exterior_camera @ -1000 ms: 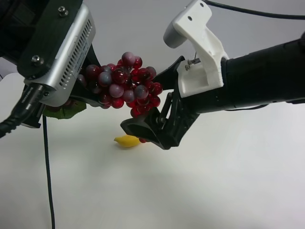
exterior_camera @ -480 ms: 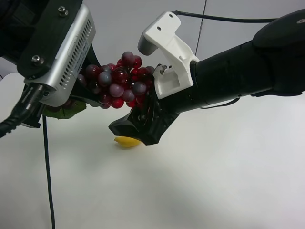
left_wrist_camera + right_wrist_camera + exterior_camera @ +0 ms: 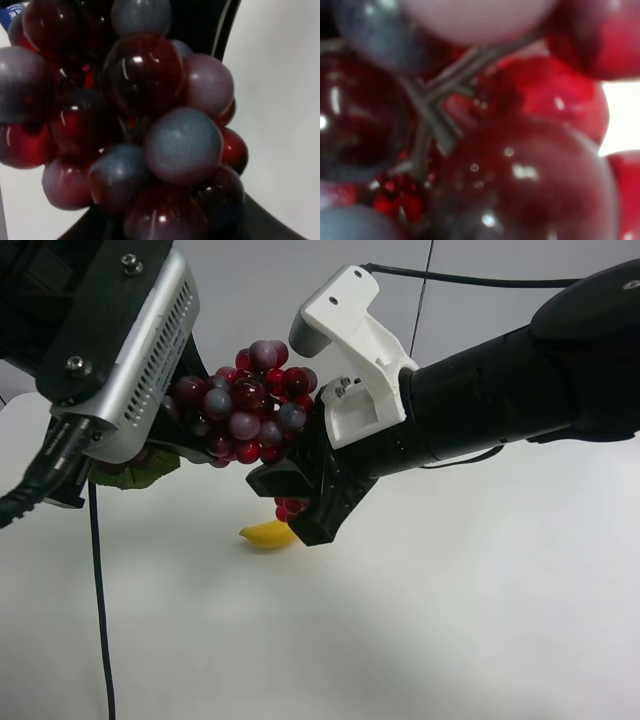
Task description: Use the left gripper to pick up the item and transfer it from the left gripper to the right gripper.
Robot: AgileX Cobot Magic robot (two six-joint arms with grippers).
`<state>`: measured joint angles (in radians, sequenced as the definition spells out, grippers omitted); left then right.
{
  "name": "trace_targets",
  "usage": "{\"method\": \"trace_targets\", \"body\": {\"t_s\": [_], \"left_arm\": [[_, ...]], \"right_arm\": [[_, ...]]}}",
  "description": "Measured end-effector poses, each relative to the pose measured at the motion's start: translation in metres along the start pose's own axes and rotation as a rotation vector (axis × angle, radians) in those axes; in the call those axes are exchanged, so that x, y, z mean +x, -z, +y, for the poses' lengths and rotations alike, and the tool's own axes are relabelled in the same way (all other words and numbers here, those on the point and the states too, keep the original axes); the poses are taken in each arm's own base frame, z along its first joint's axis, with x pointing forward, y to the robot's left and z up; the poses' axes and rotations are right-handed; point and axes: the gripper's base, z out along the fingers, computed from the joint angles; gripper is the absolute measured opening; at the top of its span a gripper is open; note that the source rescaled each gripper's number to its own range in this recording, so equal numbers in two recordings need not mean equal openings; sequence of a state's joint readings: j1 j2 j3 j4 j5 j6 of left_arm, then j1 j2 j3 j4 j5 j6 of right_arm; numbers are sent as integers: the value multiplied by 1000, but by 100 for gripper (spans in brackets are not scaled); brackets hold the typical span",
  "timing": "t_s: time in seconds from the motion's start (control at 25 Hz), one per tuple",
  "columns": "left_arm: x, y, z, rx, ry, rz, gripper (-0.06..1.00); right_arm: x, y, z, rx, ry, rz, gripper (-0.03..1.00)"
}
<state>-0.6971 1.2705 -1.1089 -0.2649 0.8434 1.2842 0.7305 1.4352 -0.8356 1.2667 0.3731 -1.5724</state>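
A bunch of red and purple grapes [image 3: 250, 405] hangs in the air between the two arms, with a green leaf [image 3: 140, 472] on its stem side. The arm at the exterior high view's left carries my left gripper [image 3: 200, 438], shut on the bunch. In the left wrist view the grapes [image 3: 145, 125] fill the frame, with a black finger [image 3: 200, 20] behind them. My right gripper [image 3: 297, 488], on the arm at the view's right, is shut on the bunch's other end. The right wrist view shows only blurred grapes [image 3: 520, 175] and stem.
A small yellow object [image 3: 265, 534] lies on the white table [image 3: 450, 630] right under the grippers. A black cable [image 3: 100, 620] hangs down at the exterior high view's left. The left arm's silver camera housing [image 3: 130, 350] sits close to the bunch.
The right arm swung in toward the grapes. Then its lower finger rose and the jaws closed on the bunch, pushing the grapes up and together. The left arm stayed still.
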Motion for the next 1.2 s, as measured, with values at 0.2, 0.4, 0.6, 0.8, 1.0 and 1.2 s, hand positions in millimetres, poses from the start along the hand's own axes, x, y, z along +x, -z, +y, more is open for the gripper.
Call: {"method": "trace_targets", "body": {"t_s": [0.2, 0.4, 0.6, 0.8, 1.0, 1.2], "left_arm": [[-1, 0, 0, 2, 28, -7, 56], [-6, 0, 0, 5, 83, -69, 98], [-9, 0, 0, 9, 109, -98, 100], [-9, 1, 0, 9, 135, -100, 100], [-5, 11, 0, -36, 131, -52, 100], [0, 34, -5, -94, 203, 1, 100]], "right_arm": [[0, 0, 0, 0, 0, 0, 2], [1, -1, 0, -2, -1, 4, 1], [1, -1, 0, -2, -1, 5, 1], [1, -1, 0, -4, -1, 5, 1], [1, -1, 0, -4, -1, 5, 1], [1, -1, 0, -4, -1, 5, 1]]}}
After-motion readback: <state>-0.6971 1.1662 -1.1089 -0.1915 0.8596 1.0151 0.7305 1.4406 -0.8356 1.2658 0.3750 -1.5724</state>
